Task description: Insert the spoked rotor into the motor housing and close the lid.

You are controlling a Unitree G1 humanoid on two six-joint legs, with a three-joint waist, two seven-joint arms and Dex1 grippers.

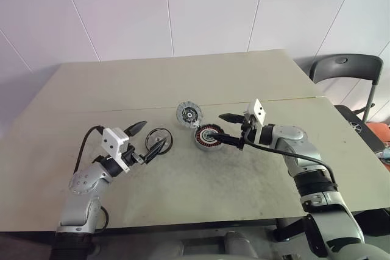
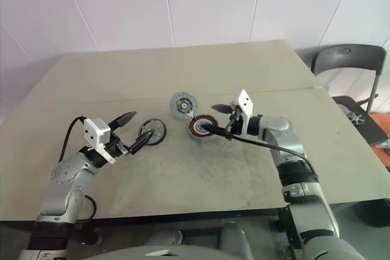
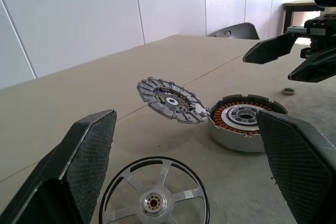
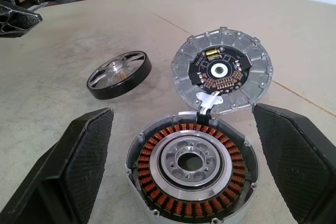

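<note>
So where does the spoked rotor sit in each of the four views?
Left eye view: spoked rotor left of centre, at the left gripper.
Right eye view: left of centre, same spot.
Left wrist view: bottom centre, between that gripper's fingers.
Right wrist view: upper left.
Shared landmark: the motor housing with copper windings and the lid propped on its rim.

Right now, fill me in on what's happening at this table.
Nothing is held yet. The left pincer hangs open around the spoked rotor lying flat on the table. The right pincer stands open at the motor housing, whose windings are exposed. The lid leans tilted against the housing's far edge.
</note>
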